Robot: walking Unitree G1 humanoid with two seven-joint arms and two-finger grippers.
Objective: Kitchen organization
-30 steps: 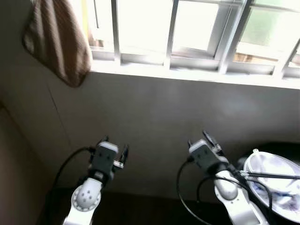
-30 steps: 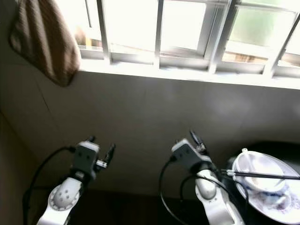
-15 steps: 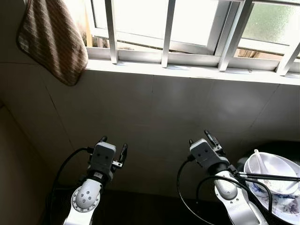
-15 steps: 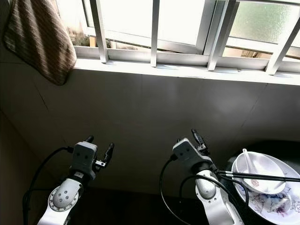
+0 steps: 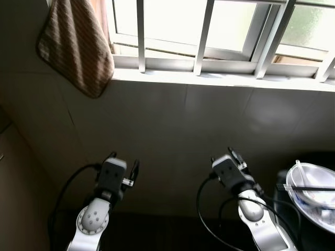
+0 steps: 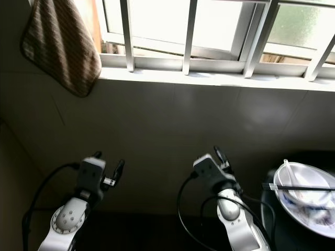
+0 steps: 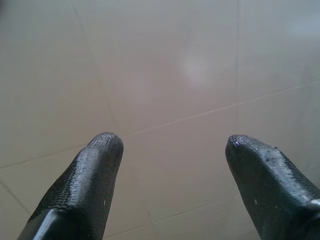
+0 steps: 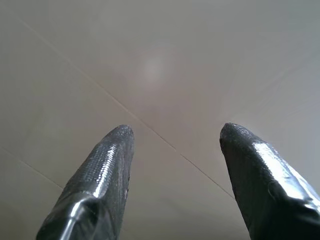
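A white bowl (image 6: 301, 185) with a white spoon (image 6: 288, 171) in it and black chopsticks (image 6: 298, 187) laid across it sits on a patterned plate (image 6: 314, 222) at the lower right. My right gripper (image 6: 220, 157) is raised to the left of the bowl, apart from it, pointing at the tiled wall; its fingers (image 8: 107, 165) stand open with nothing between them. My left gripper (image 6: 107, 163) is held up further left, also open and empty, its fingertips (image 7: 102, 150) facing bare tiles.
A grey tiled wall (image 5: 172, 130) rises straight ahead under a bright barred window (image 5: 209, 31) with a white sill. A brown striped cloth (image 5: 78, 47) hangs at the upper left. A dark counter (image 6: 157, 230) lies below the arms.
The camera has swung left, so the cloth, window bars and bowl sit further right in the picture. Both grippers keep the same raised, open pose.
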